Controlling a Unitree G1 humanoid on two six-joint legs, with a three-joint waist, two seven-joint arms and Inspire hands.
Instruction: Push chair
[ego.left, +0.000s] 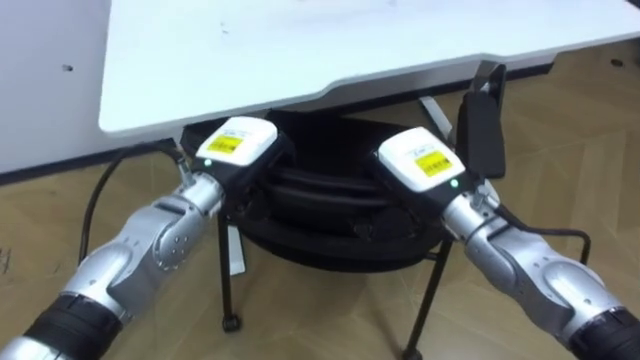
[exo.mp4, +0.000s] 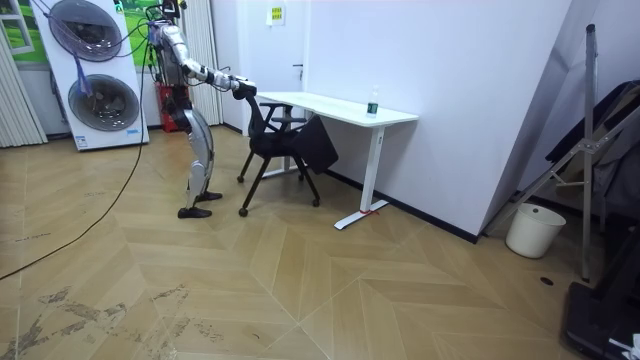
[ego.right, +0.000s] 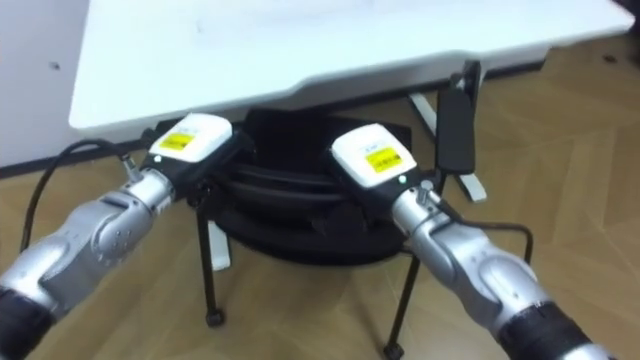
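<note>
Eye views look down, close, at chair (ego.left: 330, 240) and desk (ego.left: 300, 50); room view far, side-on, shares both.

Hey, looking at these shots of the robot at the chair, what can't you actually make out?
Eye views: where the left hand and the right hand meet the chair, covered by the hands' own backs.
Eye views: the chair's far side, hidden under the desk.
Room view: the small item on the desk, too small to identify.

One chair (exo.mp4: 285, 145), one white surface (exo.mp4: 335, 106) carrying one small bottle (exo.mp4: 373, 104), two stacked washing machines (exo.mp4: 103, 102), one white bucket (exo.mp4: 528, 230).
</note>
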